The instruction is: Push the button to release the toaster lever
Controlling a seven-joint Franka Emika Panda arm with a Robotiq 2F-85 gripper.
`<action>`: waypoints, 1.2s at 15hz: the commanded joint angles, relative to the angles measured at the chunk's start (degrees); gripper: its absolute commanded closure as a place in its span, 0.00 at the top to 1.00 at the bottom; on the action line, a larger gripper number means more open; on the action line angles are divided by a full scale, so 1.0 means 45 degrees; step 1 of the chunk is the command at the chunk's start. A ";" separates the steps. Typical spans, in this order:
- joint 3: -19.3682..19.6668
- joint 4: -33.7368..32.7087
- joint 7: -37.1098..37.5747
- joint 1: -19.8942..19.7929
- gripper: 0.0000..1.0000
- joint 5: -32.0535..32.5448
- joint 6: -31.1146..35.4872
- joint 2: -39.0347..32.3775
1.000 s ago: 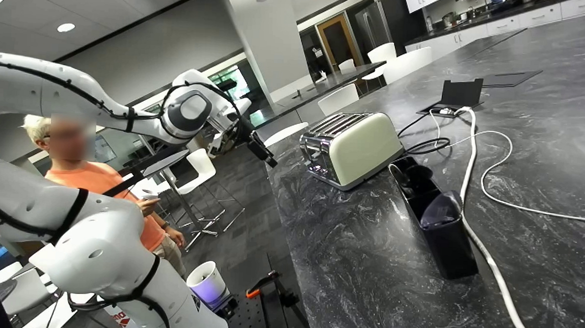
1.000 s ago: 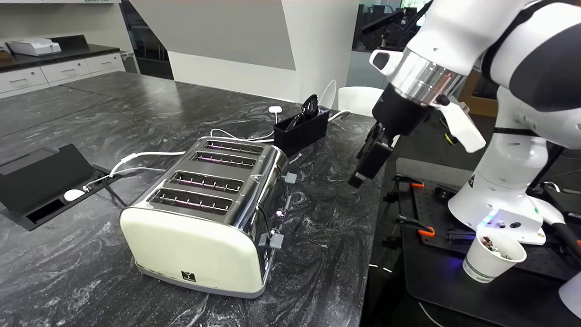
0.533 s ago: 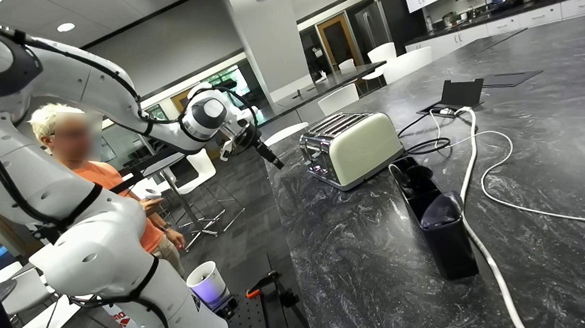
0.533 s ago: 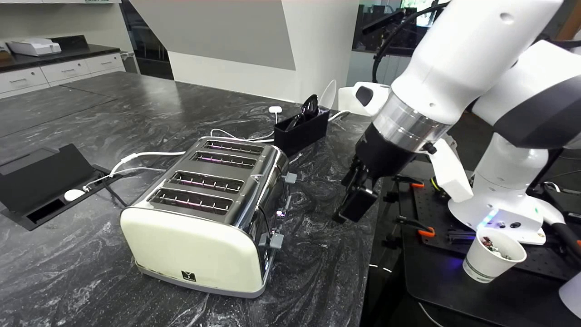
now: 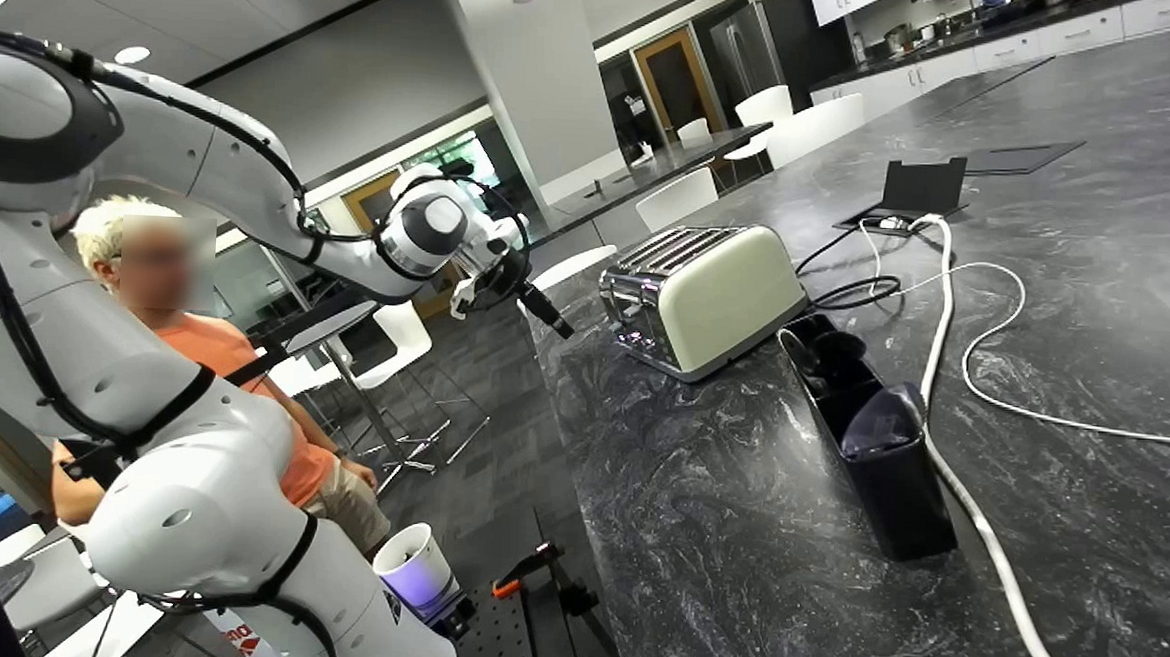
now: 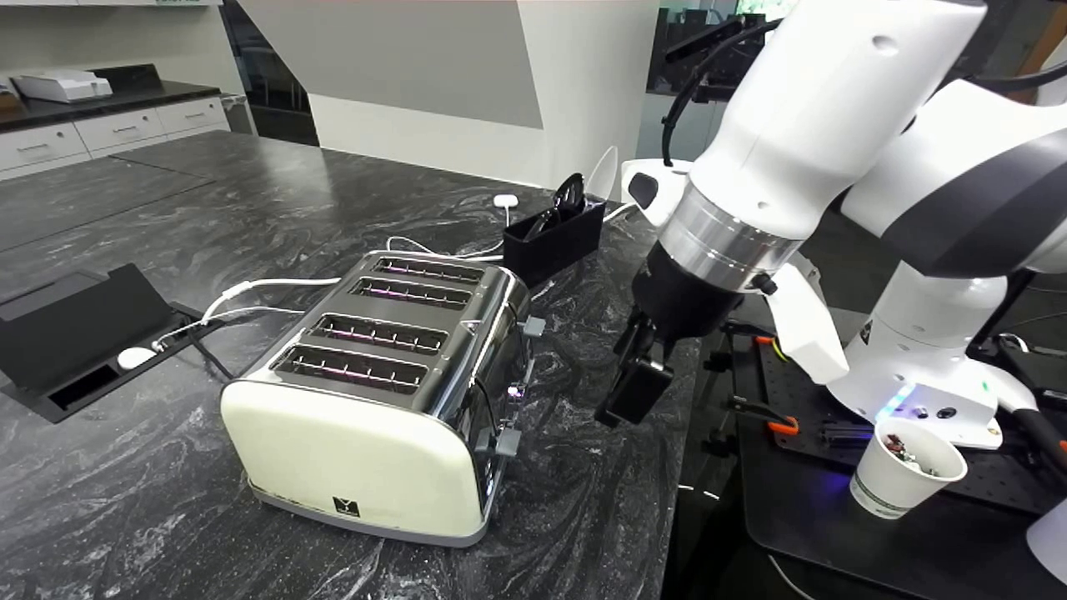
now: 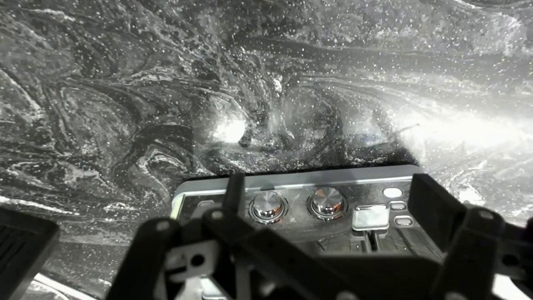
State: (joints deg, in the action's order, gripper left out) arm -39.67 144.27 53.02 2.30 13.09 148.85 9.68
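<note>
You have the cream-white, rounded, boxy toaster near the robot-side edge of the black, white-veined worktop, four slots in its silvery top, its mirror-like control end facing that edge. Your black two-fingered gripper hangs in front of it, fingers apart.

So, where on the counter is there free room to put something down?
Bare counter: between toaster, holder and the edge by the arm, though the gripper hangs over part; also past the cables, towards the drawers. Crowded: between toaster and flap, where cables lie.
</note>
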 commanded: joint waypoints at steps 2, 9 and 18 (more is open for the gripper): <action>-0.0784 -0.0442 0.2188 -0.0531 1.00 0.1989 0.0601 -0.0596; -0.1830 -0.2006 0.7483 -0.1172 1.00 0.7506 -0.0169 -0.2668; 0.0913 -0.3787 0.8202 0.1538 0.50 0.9427 -0.0815 -0.5997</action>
State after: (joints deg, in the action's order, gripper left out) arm -43.56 130.05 90.33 0.99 56.76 145.18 -14.48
